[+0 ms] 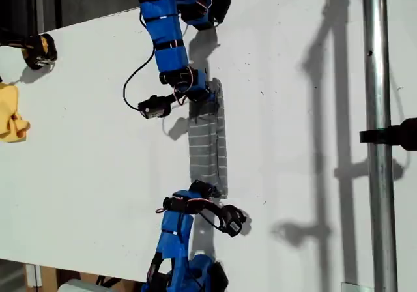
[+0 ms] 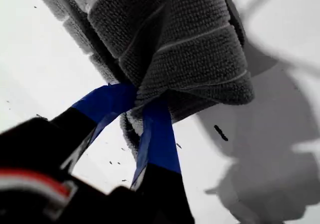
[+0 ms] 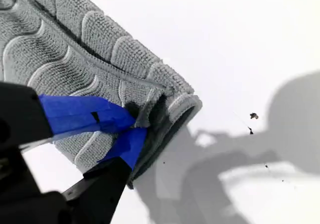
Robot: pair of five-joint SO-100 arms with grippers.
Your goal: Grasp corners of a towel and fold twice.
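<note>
**Item: grey rectangular towel with thin white stripes** [image 1: 208, 145]. It lies as a narrow, layered strip near the middle of the white tabletop [image 1: 85, 142], running lengthwise between the two blue arms. One arm is at each short end. The wrist views do not settle which arm is which.

**First gripper** [image 2: 142, 101]. The blue-taped jaws are nearly closed and pinch a bunched end of the towel. The cloth there is gathered in thick folds and appears raised off the table.

**Second gripper** [image 3: 136, 126]. The jaws are closed on a stacked corner where several hemmed layers meet. That corner lies low against the table.

**Step in hand (judged).** The strip appears already folded lengthwise. What remains is probably to carry one short end over to the other.
- Every layer should stay inside the pinch.
- The travelling end should rise only enough to clear the cloth.
- The stripes should stay parallel, so the hems land flush.
- The other end should stay anchored until the layers settle.

**Edges and room.**
- Bare table lies on both long sides of the strip.
- A crumpled yellow cloth [image 1: 10, 113] sits well apart at the exterior view's left.
- A horizontal metal pole [image 1: 378, 142] runs well apart at the exterior view's right.
- The table's edge lies close behind the lower arm in the exterior view, so there is little room for backing off.
</note>
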